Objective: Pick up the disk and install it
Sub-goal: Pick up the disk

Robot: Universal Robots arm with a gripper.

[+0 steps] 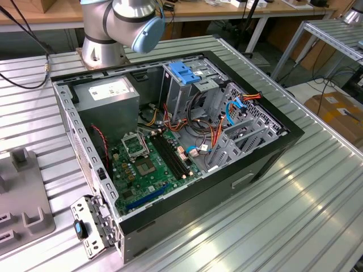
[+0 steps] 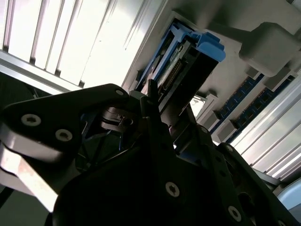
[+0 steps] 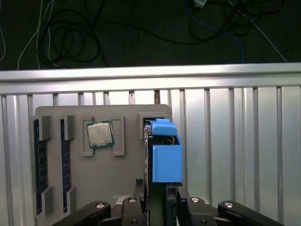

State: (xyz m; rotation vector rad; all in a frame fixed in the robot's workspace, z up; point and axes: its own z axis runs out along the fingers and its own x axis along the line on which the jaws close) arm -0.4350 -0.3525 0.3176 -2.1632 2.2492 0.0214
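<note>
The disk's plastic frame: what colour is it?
Light blue; the disk's frame shows best in the first wrist view.

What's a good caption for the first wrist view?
Gripper at the blue-framed disk, standing on edge in a grey tray.

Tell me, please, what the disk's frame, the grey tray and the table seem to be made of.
The frame of the disk looks like light-blue moulded plastic, matte and evenly coloured. The tray seems grey plastic, possibly printed, dull with no glint. The table looks like bare aluminium: silvery ribbed slats with bright reflections.
</note>
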